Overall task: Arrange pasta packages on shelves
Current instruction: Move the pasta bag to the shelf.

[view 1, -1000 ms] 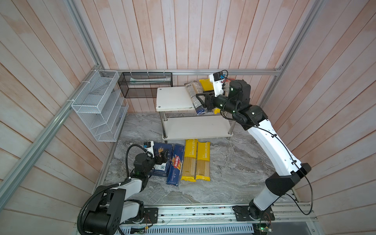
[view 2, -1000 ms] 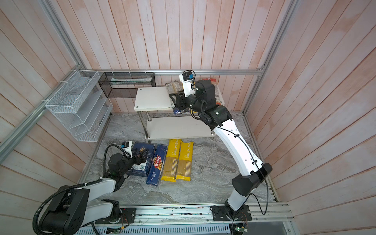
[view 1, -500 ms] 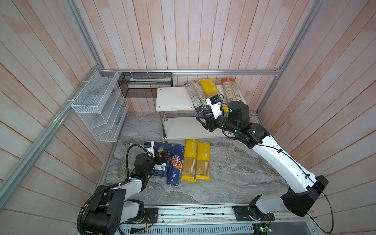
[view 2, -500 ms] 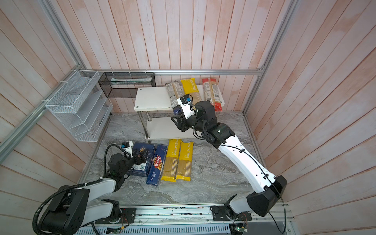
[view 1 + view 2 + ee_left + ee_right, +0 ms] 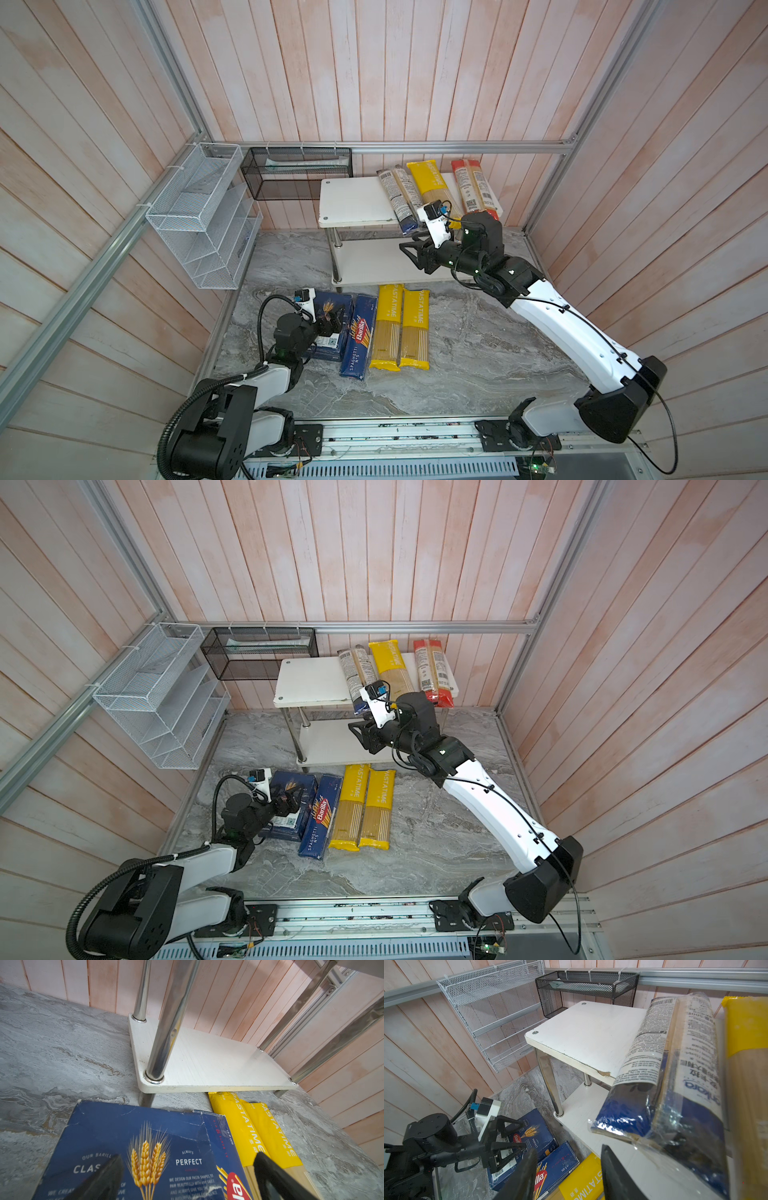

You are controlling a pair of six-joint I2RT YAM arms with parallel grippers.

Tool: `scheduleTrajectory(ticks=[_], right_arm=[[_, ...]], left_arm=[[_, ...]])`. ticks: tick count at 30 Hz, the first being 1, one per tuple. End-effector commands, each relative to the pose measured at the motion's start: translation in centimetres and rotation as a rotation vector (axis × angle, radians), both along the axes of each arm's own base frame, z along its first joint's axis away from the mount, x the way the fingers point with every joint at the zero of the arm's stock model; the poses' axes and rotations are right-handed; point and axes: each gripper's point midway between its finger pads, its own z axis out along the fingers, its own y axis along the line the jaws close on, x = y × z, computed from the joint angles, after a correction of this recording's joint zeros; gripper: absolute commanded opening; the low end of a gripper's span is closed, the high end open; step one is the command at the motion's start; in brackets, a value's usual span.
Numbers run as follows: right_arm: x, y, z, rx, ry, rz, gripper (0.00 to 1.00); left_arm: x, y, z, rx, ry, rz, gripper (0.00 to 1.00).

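Right gripper (image 5: 411, 257): jaws seen apart, nothing held between them. It is poised in front of the lower board (image 5: 374, 262), just under the near end of the dark-ended bag (image 5: 397, 199).

Left gripper (image 5: 187, 1167): jaws apart, set low over the blue box (image 5: 337, 303). Contact with the box cannot be told.

Top board (image 5: 353, 203): three packs laid side by side toward one end, namely the dark-ended bag, a yellow bag (image 5: 430, 187) and a red-ended bag (image 5: 473, 189). Their near ends overhang the front edge. The other end of the board is bare, and nothing is seen on the lower board.

Floor (image 5: 478, 353), in front of the shelves: four packs in a row, namely the blue box, a blue pack (image 5: 359, 332) and a pair of yellow bags (image 5: 390, 328).

Judged: three of seven shelved, four left. The blue box is likely next.
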Motion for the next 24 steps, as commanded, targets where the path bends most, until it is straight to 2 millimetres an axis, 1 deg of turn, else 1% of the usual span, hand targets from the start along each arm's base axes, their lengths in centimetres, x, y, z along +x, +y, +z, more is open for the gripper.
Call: scheduleTrajectory(ticks=[1, 11, 19, 24], right_arm=[[0.4, 0.5, 1.7, 0.013, -0.058, 0.008, 0.49], [2.2, 2.0, 1.0, -0.017, -0.05, 0.021, 0.49], [3.0, 3.2, 0.5, -0.026, -0.025, 0.046, 0.49], [3.2, 3.7, 0.6, -0.024, -0.027, 0.056, 0.49]], left_arm=[[0.3, 0.0, -0.4, 0.015, 0.022, 0.004, 1.0], [-0.1, 0.1, -0.1, 0.009, 0.002, 0.009, 1.0], [-0.2, 0.2, 0.1, 0.007, -0.01, 0.015, 1.0], [-0.3, 0.2, 0.1, 0.006, -0.01, 0.016, 1.0]])
